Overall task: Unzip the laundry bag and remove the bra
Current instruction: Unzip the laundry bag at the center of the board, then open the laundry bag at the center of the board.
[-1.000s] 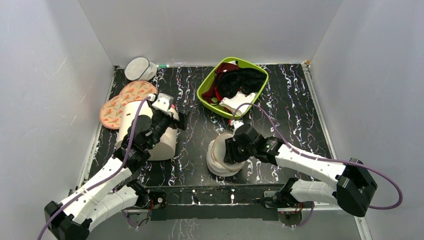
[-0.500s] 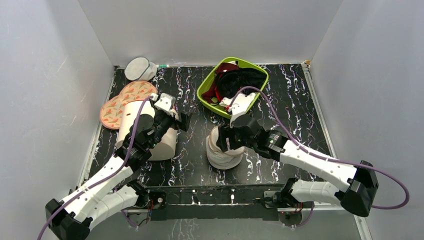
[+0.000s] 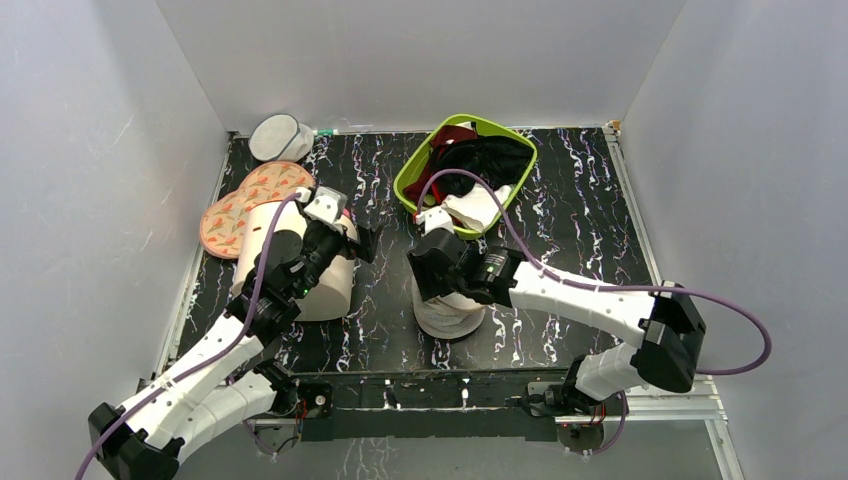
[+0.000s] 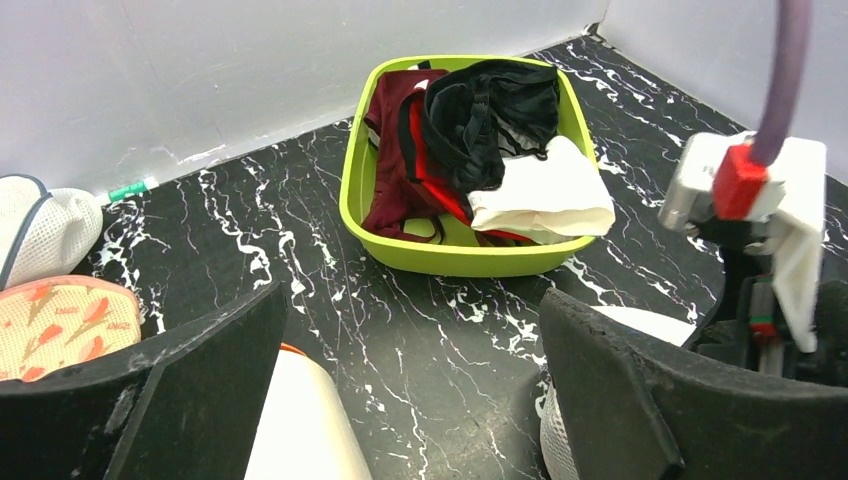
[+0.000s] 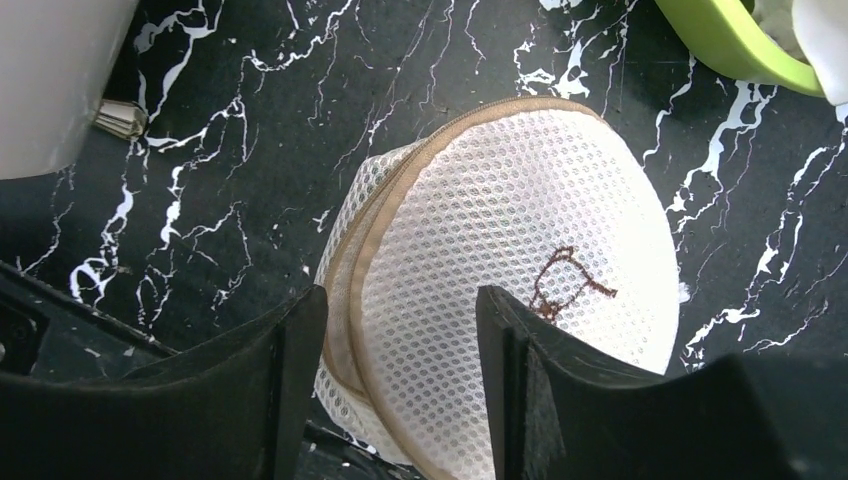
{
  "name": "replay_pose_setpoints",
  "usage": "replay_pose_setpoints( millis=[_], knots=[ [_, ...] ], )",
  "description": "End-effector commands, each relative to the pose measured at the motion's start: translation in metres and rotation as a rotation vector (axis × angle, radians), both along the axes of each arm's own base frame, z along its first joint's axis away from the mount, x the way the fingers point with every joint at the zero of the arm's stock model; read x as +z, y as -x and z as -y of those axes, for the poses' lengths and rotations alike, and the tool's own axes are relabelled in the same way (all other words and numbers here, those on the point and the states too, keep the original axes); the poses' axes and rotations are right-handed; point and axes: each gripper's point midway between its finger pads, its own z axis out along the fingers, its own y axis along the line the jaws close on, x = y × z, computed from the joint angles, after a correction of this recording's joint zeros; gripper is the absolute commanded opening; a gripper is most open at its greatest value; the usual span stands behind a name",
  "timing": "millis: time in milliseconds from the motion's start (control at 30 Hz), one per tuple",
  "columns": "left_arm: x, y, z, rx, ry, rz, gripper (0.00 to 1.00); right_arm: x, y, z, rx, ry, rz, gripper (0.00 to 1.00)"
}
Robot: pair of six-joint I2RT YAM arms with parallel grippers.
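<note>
Nearest, at the lower middle of the top view, the laundry bag (image 3: 450, 322) sits dome-up on the black marbled bench (image 3: 570, 230), its tan zip (image 5: 352, 262) running round the rim and its white mesh marked with a small brown stitched figure (what lies inside does not show through). The right claw (image 5: 400, 330) hangs directly over it with fingers spread, one to either side of the zipped edge at the left of the wrist picture; whether they touch the mesh cannot be told. Left of the bag, a little farther up, the left claw (image 4: 410, 330) is also spread wide and grips nothing, poised above the large cream cylinder (image 3: 325, 285). Beyond the cylinder, toward the left wall, lie two peach pads with red print (image 3: 272, 182). At the upper middle, the green basket (image 4: 450, 262) holds a black garment (image 4: 490, 100), a dark red cloth (image 4: 390, 150) and a folded white cloth (image 4: 545, 195). Farthest, in the upper left corner, rests a greyer mesh pouch (image 3: 280, 137).
</note>
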Motion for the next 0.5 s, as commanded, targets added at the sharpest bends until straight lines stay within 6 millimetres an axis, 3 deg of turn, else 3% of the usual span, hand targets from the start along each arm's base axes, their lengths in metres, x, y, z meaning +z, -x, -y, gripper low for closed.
replay_pose_setpoints(
  millis=[0, 133, 367, 467],
  knots=[
    [0.017, 0.0, -0.004, 0.009, 0.023, 0.041, 0.97, 0.019, -0.009, -0.016, 0.013, -0.031, 0.058, 0.56],
    [0.015, 0.001, 0.002, -0.015, 0.024, 0.03, 0.97, 0.01, -0.013, -0.014, -0.021, 0.002, 0.065, 0.54],
    [0.012, 0.001, 0.007, -0.039, 0.021, 0.019, 0.98, 0.018, -0.02, -0.001, -0.088, 0.028, 0.106, 0.14],
    [0.011, 0.001, 0.008, -0.042, 0.021, 0.014, 0.98, 0.033, -0.021, 0.013, -0.142, 0.027, 0.13, 0.05]
  ],
)
